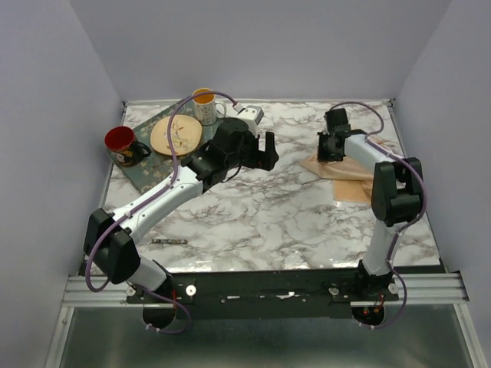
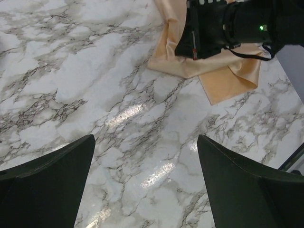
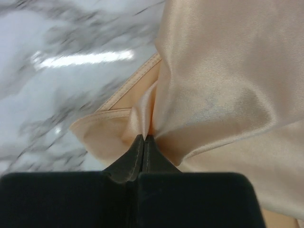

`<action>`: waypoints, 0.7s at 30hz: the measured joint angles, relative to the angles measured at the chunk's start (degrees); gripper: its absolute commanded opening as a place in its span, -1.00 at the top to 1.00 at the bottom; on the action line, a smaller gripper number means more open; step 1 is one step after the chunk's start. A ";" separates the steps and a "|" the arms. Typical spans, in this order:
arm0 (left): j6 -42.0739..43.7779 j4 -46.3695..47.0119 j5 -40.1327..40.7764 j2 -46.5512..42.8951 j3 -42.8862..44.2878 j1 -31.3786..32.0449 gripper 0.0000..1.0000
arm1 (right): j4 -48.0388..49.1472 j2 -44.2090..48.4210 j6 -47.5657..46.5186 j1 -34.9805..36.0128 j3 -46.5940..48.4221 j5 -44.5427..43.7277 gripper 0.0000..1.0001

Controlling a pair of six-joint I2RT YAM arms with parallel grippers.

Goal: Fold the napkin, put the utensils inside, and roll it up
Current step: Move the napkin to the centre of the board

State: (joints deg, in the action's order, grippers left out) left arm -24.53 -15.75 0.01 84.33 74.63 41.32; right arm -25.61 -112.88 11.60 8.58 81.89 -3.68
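Red-lined mug (image 1: 121, 142) and orange-lined mug (image 1: 203, 103), far left: contents indiscernible. Peach napkin (image 3: 213, 85), far right (rumpled): one fold pinched in fully closed right gripper (image 3: 144, 138). Left gripper (image 2: 145, 142) gapes wide, empty, above marble table (image 2: 71, 71).

bare marble table (image 1: 291, 222) runs open between the two arms, across the middle and along the front. the left arm (image 1: 165, 195) slants over the left half, and the left gripper (image 1: 270, 151) is spread wide above the centre. the far-left corner is crowded with a red mug (image 1: 120, 142), a plate (image 1: 176, 136) and a second mug (image 1: 204, 103). the right gripper (image 1: 331, 149), pinched onto the napkin (image 1: 349, 184), blocks the right side. a utensil (image 1: 170, 241) lies front left.
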 measured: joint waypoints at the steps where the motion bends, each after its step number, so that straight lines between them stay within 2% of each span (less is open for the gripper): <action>1: -0.26 0.00 0.20 0.00 0.00 0.07 -0.92 | 0.11 1.09 0.20 0.92 -1.18 1.18 0.93; 2: -0.46 -0.02 0.50 0.00 0.00 0.07 -0.90 | 0.22 4.24 0.76 3.52 -4.02 3.56 0.85; 5: -1.57 -0.11 2.32 0.00 -0.02 0.07 -0.86 | 0.61 13.07 2.54 10.47 -10.25 9.35 0.09; 6: -2.08 -0.13 3.06 0.00 -0.04 0.07 -0.86 | 0.68 16.55 3.82 13.03 -12.11 11.85 -0.26; 9: -3.87 -0.09 4.63 0.04 -0.09 0.07 -0.93 | 1.42 24.37 6.69 15.61 -15.72 14.43 -0.68; 14: -6.56 0.26 3.80 3.41 0.39 0.07 -0.98 | 1.68 35.74 10.91 10.71 -21.97 7.50 -0.68; 18: -7.72 -2.10 1.01 12.61 3.87 0.39 -0.97 | 1.57 44.04 15.04 0.72 -31.23 4.79 -0.65; 21: -7.69 -5.29 0.87 18.56 5.73 1.95 -0.97 | 0.83 45.42 16.33 -1.66 -35.91 3.37 -0.65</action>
State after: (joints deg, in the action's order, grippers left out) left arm -32.23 -21.04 0.89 102.89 80.36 43.27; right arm -24.77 -67.46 27.92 6.92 45.98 -0.32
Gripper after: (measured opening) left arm 0.988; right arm 0.828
